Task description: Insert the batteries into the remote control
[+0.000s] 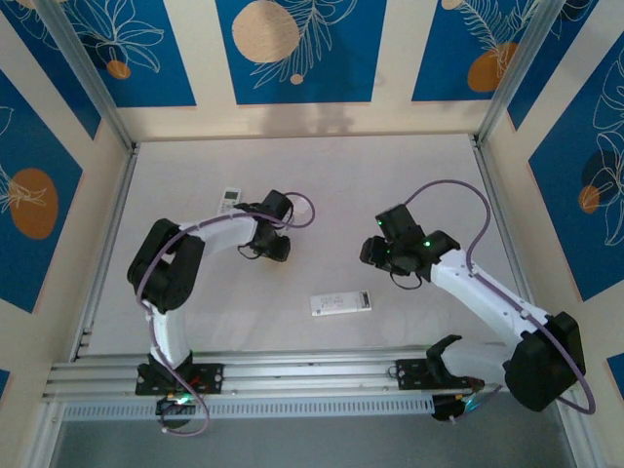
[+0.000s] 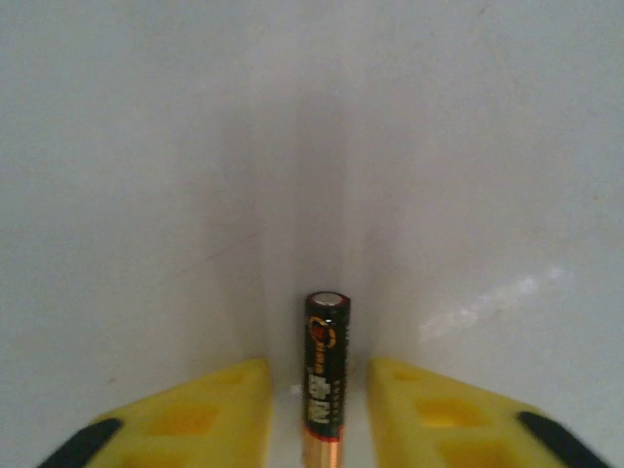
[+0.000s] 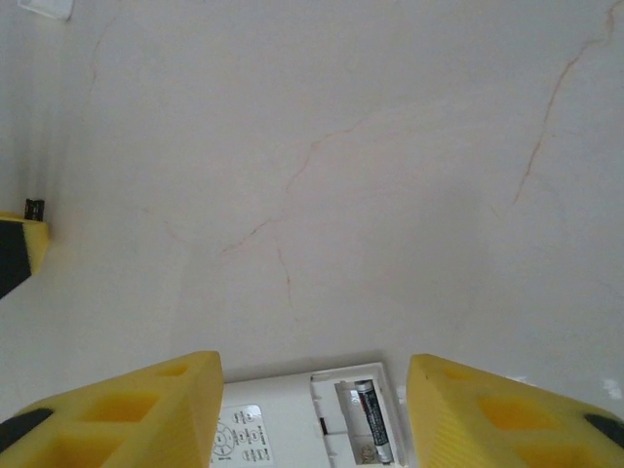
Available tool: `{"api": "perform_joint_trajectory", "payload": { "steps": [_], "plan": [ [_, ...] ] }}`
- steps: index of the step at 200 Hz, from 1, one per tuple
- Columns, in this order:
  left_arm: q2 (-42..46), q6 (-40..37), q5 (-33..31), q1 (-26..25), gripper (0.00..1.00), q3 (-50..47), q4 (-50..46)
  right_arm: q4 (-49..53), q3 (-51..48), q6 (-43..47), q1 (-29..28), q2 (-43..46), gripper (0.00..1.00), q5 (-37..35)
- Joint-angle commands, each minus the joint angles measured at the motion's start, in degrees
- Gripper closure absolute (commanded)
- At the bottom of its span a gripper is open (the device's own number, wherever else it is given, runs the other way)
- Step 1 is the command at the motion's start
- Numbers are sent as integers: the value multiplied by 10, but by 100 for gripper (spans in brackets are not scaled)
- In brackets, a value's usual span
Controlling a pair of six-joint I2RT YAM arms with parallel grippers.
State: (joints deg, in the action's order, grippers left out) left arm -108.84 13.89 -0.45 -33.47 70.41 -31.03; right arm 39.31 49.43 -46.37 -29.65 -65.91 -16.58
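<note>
Soft even light, faint shadows on the pale table (image 1: 331,195), glare streak beside the slightly blurred battery (image 2: 327,375).

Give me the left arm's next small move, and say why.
Likely close the left tool on the battery. It lies on the table between the yellow fingers, with a gap on each side, so it is not gripped yet. The remote is open with one cell inside.

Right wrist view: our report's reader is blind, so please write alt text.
A white remote lies back up, seen between the fingers of the open right gripper, battery bay uncovered, one battery seated inside, on a pale table.
</note>
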Motion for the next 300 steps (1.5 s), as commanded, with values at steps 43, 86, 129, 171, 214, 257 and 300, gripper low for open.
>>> {"api": "perform_joint_trajectory", "payload": {
  "steps": [43,86,129,171,214,257,300],
  "plan": [
    [25,96,-12,-11,91,-33,3,11,1,-11,56,45,47,38],
    [153,154,-12,-104,93,-61,35,8,35,24,102,50,46,55],
    [271,-291,137,-197,99,-149,222,-36,50,139,137,89,45,42],
    [295,-814,255,-229,100,-139,111,-77,39,254,151,170,45,44],
    [156,-964,167,-335,100,-61,26,-112,-3,301,152,243,45,62],
    [49,-1011,120,-387,100,-33,64,-103,-14,302,152,251,45,62],
    [-8,-1020,83,-373,99,-52,137,-95,-13,298,153,253,45,69]
  ]
}}
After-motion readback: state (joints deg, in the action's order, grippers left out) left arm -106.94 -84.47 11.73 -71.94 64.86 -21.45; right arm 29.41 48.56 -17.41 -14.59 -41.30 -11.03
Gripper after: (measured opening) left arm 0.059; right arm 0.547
